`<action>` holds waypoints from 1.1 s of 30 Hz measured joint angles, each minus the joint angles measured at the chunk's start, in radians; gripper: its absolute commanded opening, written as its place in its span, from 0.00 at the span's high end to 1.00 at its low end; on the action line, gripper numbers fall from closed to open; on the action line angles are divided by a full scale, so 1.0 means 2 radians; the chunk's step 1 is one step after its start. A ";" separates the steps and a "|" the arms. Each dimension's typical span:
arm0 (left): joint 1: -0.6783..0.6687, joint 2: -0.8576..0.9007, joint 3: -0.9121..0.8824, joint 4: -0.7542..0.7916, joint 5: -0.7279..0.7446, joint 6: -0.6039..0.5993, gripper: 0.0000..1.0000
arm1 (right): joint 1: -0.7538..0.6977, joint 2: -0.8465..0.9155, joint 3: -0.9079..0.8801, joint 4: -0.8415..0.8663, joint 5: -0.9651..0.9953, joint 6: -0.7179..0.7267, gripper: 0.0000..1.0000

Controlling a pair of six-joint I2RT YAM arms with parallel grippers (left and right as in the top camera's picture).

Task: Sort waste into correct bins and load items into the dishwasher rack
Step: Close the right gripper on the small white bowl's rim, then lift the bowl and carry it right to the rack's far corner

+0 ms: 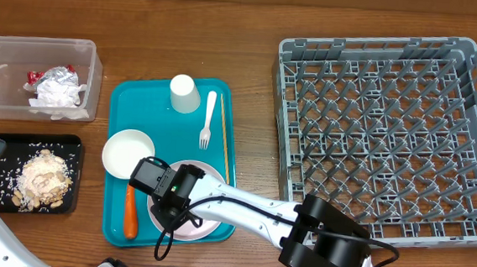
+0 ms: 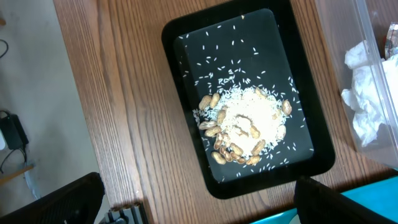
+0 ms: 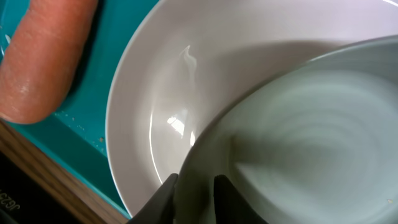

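Fingers (image 3: 163, 198) of the right gripper (image 3: 194, 180) pinch the rim of a small white bowl (image 3: 298, 124), one inside the wall and one outside. The bowl sits on the large plate (image 3: 155, 93) at the 5 o'clock corner of the teal tray (image 1: 123, 100). A carrot (image 1: 130, 210) lies on the tray at the plate's 9 o'clock. The second bowl (image 1: 128, 153) sits at the plate's 11 o'clock, with the cup (image 1: 184, 93) and white fork (image 1: 208, 119) towards 12 o'clock. The dishwasher rack (image 1: 379, 44) stands at the tray's 3 o'clock. The left gripper (image 2: 196, 183) hangs with fingers spread wide over the black tray (image 1: 69, 151) of food scraps (image 1: 46, 179). At that tray's 12 o'clock, the clear tub (image 1: 91, 73) holds the napkin (image 1: 56, 95) and foil wrapper (image 1: 57, 75).
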 measured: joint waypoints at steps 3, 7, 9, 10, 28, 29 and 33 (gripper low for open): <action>0.000 0.000 0.000 0.000 0.000 0.000 0.00 | -0.005 0.000 0.011 -0.011 -0.001 0.000 0.96; 0.000 0.000 0.000 0.000 0.000 0.000 0.00 | -0.015 -0.001 0.029 -0.022 0.002 0.002 0.96; 0.000 0.000 0.000 0.000 0.000 0.000 0.00 | -0.021 -0.001 0.034 -0.022 -0.001 0.001 0.96; 0.000 0.000 0.000 0.000 0.000 0.000 0.00 | -0.024 -0.001 0.034 -0.021 -0.005 0.001 0.96; 0.000 0.000 0.000 -0.001 0.000 0.000 0.00 | -0.144 -0.123 0.061 -0.064 -0.105 -0.021 0.96; 0.000 0.000 0.000 -0.001 0.000 0.000 0.00 | -0.154 -0.137 0.065 -0.066 -0.107 -0.023 0.96; 0.000 0.000 0.000 -0.001 0.000 0.000 0.00 | -0.235 -0.224 0.082 -0.063 -0.124 -0.041 0.96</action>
